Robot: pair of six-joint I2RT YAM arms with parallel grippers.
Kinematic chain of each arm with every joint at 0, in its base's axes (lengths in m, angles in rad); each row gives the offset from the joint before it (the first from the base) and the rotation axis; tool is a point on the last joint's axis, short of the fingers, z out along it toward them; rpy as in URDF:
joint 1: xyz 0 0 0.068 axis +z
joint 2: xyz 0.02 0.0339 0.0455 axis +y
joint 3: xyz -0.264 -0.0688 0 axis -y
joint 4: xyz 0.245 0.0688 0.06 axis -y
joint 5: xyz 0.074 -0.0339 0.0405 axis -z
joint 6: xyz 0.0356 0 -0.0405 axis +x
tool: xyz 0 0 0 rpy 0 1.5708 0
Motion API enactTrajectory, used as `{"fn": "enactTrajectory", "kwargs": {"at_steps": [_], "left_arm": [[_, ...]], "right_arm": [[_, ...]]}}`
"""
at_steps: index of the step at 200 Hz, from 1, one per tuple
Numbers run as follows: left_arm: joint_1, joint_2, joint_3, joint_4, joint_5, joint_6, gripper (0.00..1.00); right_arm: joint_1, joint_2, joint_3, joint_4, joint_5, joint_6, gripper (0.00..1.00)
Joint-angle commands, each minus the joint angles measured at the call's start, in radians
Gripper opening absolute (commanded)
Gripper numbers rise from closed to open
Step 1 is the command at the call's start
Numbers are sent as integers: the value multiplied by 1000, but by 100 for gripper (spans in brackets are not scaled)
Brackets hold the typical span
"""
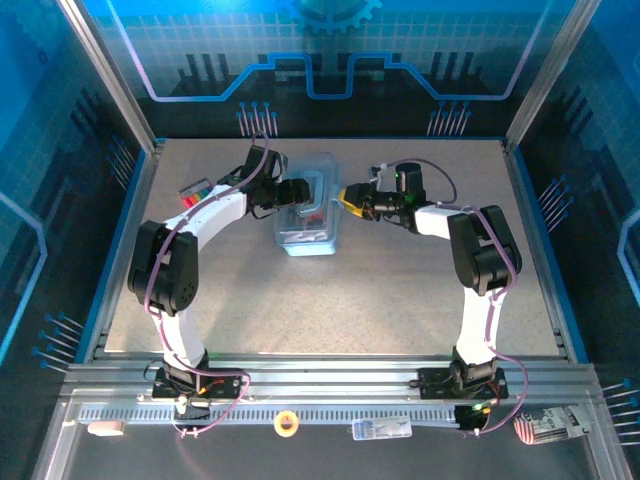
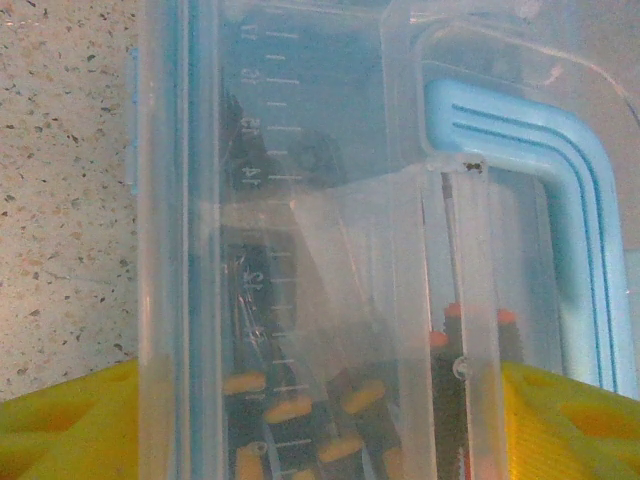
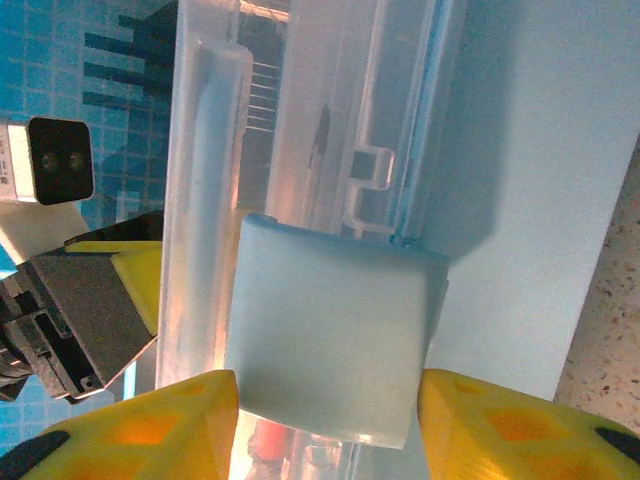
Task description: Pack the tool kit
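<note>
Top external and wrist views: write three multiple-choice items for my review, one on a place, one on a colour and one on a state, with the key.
1. Where does the clear plastic box with the blue latch sit?
A. on the near rail
B. mid-table, between the left gripper and the right gripper
C. in the far right corner

2. What colour is the flat plastic latch between the right gripper's yellow fingers?
A. red
B. green
C. light blue

3. What is the box's state?
A. empty
B. holding black pieces with orange tips
C. lying in two separate halves

Key:
1 B, since the top view shows a gripper at each of its sides.
2 C, since the right wrist view shows it pale blue.
3 B, since the left wrist view shows them through the clear wall.
</note>
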Motion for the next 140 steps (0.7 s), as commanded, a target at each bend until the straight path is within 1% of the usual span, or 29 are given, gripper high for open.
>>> {"fn": "enactTrajectory", "kwargs": {"at_steps": [1, 46, 99, 140], "left_arm": [[-10, 141, -91, -226, 13, -11, 35], [-11, 145, -90, -224, 15, -12, 34], [-13, 145, -91, -223, 17, -11, 35], [-14, 147, -89, -223, 17, -11, 34]], "right_arm": [[-5, 28, -2, 22, -3, -7, 51], [-13, 35, -14, 44, -8, 3, 51], [-19, 60, -14, 62, -9, 13, 49], [-17, 81, -5, 49, -3, 8, 48]]}}
